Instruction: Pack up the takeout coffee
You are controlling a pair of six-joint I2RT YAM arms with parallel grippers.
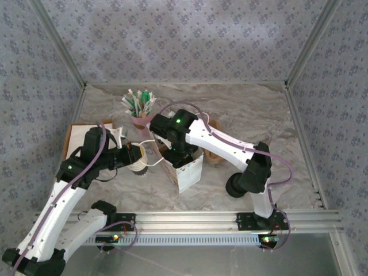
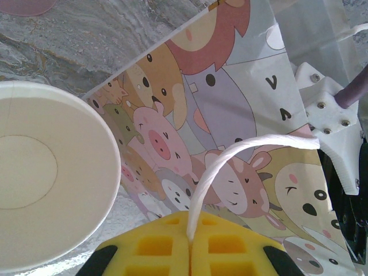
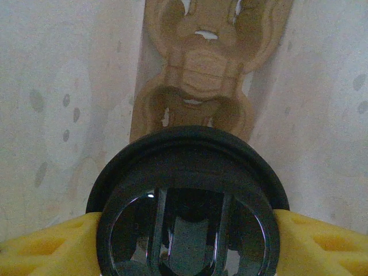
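Right now your widest reference is the marbled table (image 1: 259, 115), and near its middle the cartoon-printed paper bag (image 1: 190, 172) stands upright with its mouth open. Your right arm reaches over and dips into that mouth, while your left arm comes in from the bag's left side. Deep inside the bag sits a brown moulded carrier (image 3: 198, 69); whether it lies flat or leans on a wall cannot be told. Just left of the bag an open white cup (image 2: 40, 172), cream inside, stands on the table. From above its wall looks banded, so judge it the nested stack, not your coffee. Your right gripper (image 3: 187, 230) is clamped on the round black lid (image 3: 187, 167), a yellow pad pressing each side of the rim, with the lid hanging above the carrier. Whether the takeout cup hangs beneath it is hidden by the lid itself. Your left gripper (image 2: 190, 253) is pinched tight on the bag's white cord handle (image 2: 230, 155), which arcs up from between the fingertips. The step in hand looks like lowering the lidded coffee into the bag. Next, you would go straight down until it seats in a carrier well, then spread the jaws only when it stands by itself. Hold the cord taut so the mouth stays wide for the withdrawal.
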